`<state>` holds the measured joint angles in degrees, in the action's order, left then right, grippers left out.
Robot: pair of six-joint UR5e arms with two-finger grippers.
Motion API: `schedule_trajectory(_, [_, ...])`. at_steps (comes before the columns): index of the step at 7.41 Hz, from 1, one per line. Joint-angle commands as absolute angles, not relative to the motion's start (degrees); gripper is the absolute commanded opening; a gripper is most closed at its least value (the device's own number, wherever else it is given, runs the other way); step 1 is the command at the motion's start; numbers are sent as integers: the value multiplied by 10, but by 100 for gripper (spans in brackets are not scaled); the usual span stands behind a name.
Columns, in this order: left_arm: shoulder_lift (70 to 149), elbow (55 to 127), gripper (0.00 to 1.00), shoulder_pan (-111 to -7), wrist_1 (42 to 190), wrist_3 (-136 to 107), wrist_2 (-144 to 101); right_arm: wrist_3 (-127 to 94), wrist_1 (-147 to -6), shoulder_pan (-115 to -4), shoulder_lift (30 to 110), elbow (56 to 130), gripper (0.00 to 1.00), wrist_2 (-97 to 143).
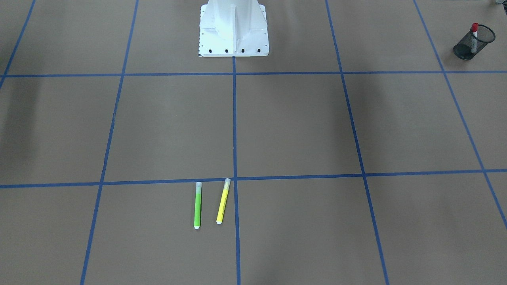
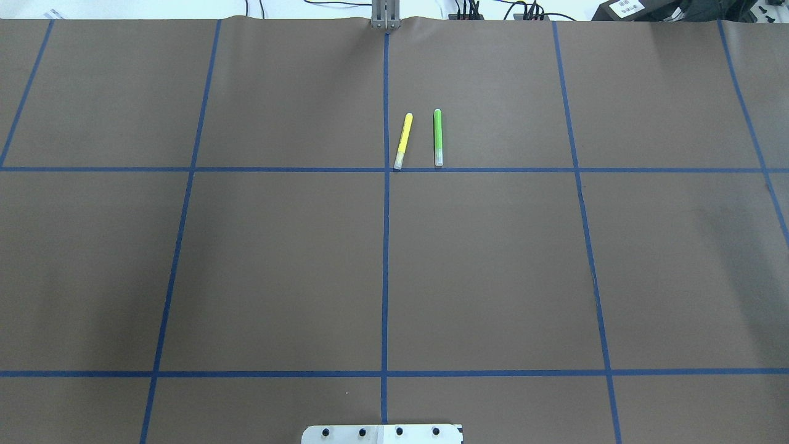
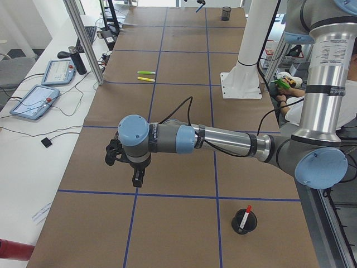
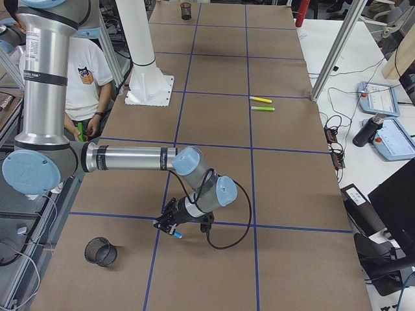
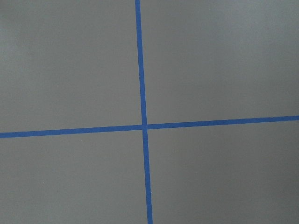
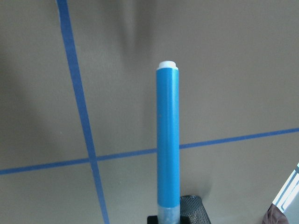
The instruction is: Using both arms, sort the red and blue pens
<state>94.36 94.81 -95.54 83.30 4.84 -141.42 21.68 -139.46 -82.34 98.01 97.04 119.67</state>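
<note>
Jutting from right tool (image 6: 174, 215), blue pen (image 6: 168, 135)

Table (image 1: 297, 126) carries green marker (image 1: 197, 205), yellow marker (image 1: 223, 201), perhaps highlighters.

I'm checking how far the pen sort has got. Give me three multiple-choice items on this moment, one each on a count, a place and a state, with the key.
1. How many markers lie flat on the table?
A) one B) four C) two
2. Where is the red pen?
A) between those markers B) standing in a black mesh cup C) on the pedestal
3. The blue pen is
A) clamped in the right gripper B) lying loose C) in a cup

Key:
1 C: only the green marker and the yellow marker lie there.
2 B: its red cap sticks out above the rim.
3 A: the right wrist view shows it gripped at its base.
</note>
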Motion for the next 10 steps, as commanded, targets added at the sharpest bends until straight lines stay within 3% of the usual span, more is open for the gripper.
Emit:
schedule_trajectory(1, [944,947,100,-955,835,22,-1441,272,-1441,-834,1019,970,0,1191])
schedule_trajectory(10, [950,972,100,-954,833,3,-1475,404,-1507,-928,1114,938,0,1062])
